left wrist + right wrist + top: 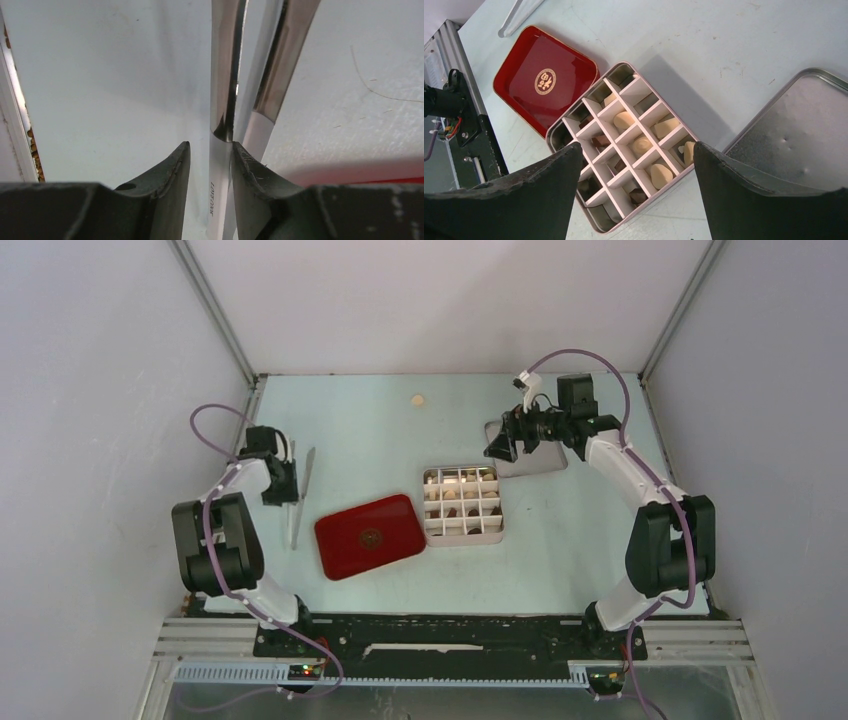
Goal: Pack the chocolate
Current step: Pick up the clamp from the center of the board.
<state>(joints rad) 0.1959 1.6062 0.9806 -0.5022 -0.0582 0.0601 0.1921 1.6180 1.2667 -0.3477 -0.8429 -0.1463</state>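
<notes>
1. At the middle of the top view, the chocolate (pixel 624 120) is sitting in the cells of the divided box (pixel 463 539). One cream piece (pixel 418 399) is lying alone near the table's (pixel 580 540) upper edge.
2. The red tray (pixel 350 540) is lying just left of the box, and the silver lid (pixel 794 135) is lying at its upper right.
3. The right gripper (pixel 638 147) is hovering by the lid, jaws wide and holding nothing.
4. The left gripper (pixel 211 146) is sitting near the left wall, jaws narrowly apart astride the tongs (pixel 220 165), with a thin gap showing beside one finger.
5. Bare table is showing below and right of the box.
</notes>
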